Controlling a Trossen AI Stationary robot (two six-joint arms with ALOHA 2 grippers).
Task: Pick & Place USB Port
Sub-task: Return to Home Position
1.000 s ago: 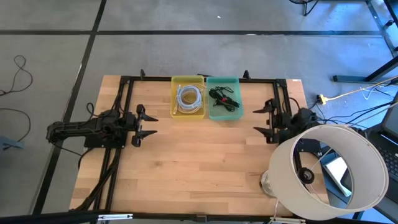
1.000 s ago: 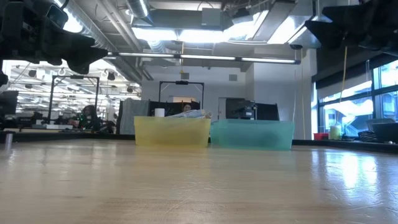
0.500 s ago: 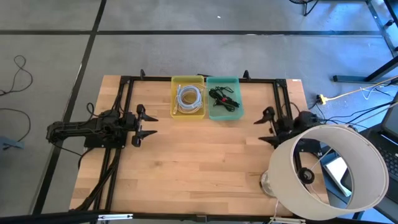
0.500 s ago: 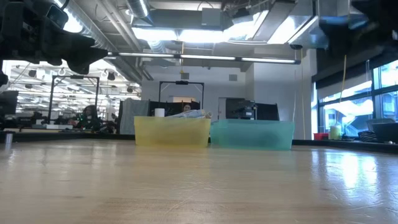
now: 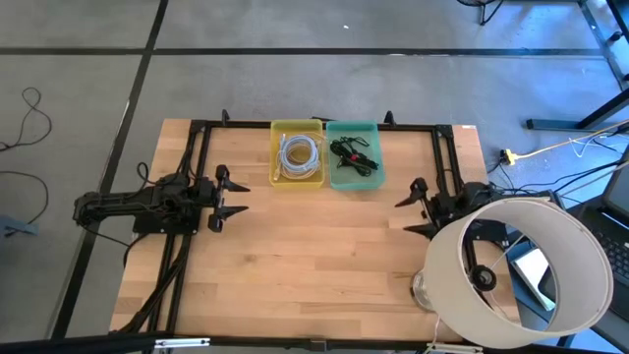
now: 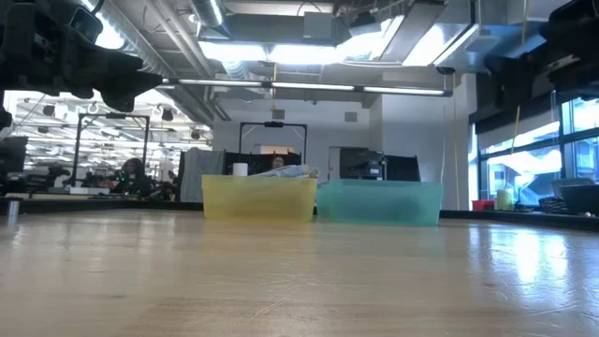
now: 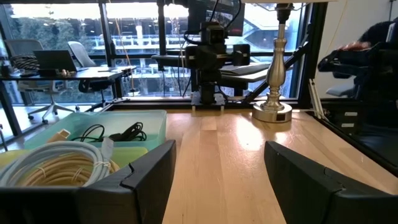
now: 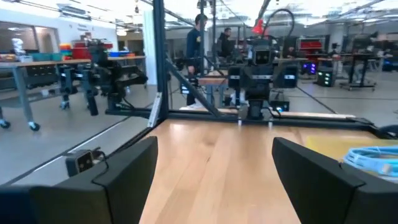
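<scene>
A yellow bin (image 5: 297,154) with a coiled white cable (image 5: 298,152) and a teal bin (image 5: 354,154) with a black cable and plug (image 5: 355,154) stand side by side at the table's far edge. Both bins show in the low view, the yellow bin (image 6: 259,197) left of the teal bin (image 6: 379,201). My left gripper (image 5: 239,195) is open and empty at the table's left side, above the wood. My right gripper (image 5: 402,214) is open and empty at the right side, near the lamp, right of and nearer than the teal bin.
A table lamp with a wide white shade (image 5: 521,267) and metal base (image 5: 423,287) stands at the near right corner, close to my right arm. A black frame (image 5: 201,147) runs along the table's far, left and right edges. Bare wood (image 5: 314,265) lies between the arms.
My right gripper has moved toward the table's near edge and down, staying open and empty. My left arm has kept still.
</scene>
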